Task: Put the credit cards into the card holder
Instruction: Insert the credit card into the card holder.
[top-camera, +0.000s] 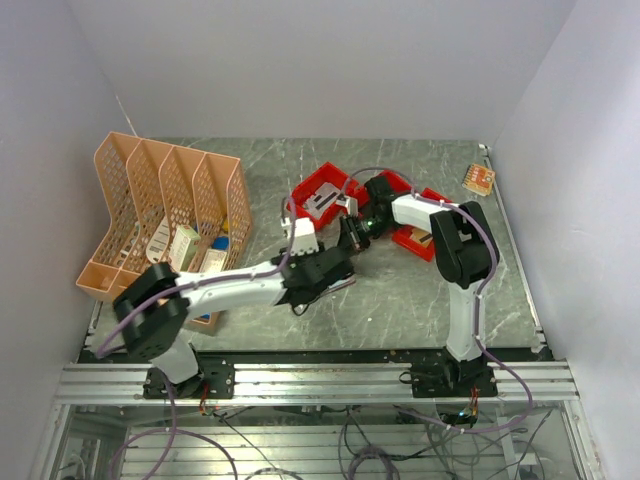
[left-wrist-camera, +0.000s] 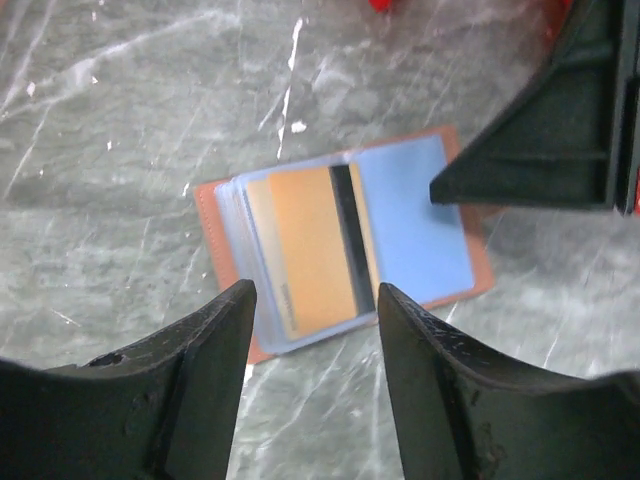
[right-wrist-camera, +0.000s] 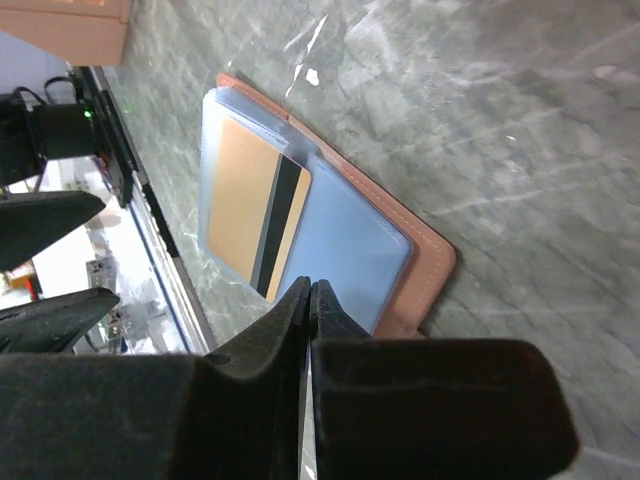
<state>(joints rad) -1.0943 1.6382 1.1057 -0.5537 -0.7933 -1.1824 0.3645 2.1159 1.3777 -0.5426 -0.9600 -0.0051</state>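
Card holder (left-wrist-camera: 205, 210): one
Striped card (left-wrist-camera: 310, 250): one
Blue card (left-wrist-camera: 415, 225): none
Red bins (top-camera: 303, 192): at least two
Mesh file rack (top-camera: 150, 190): one, four slots
Robot arms (top-camera: 235, 288): two

A peach mesh file rack (top-camera: 165, 200) stands at the left rear of the grey marbled table (top-camera: 400, 295), with small boxes (top-camera: 185, 245) in its slots. 3 red plastic bins (top-camera: 322, 187) sit mid-rear, 1 holding a whitish item (top-camera: 320, 203). A small orange square (top-camera: 478, 179) lies in the far right corner.

A robotics lab cell: white enclosure walls (top-camera: 300, 60), aluminium frame rails (top-camera: 320, 383), loose cables (top-camera: 350, 440).
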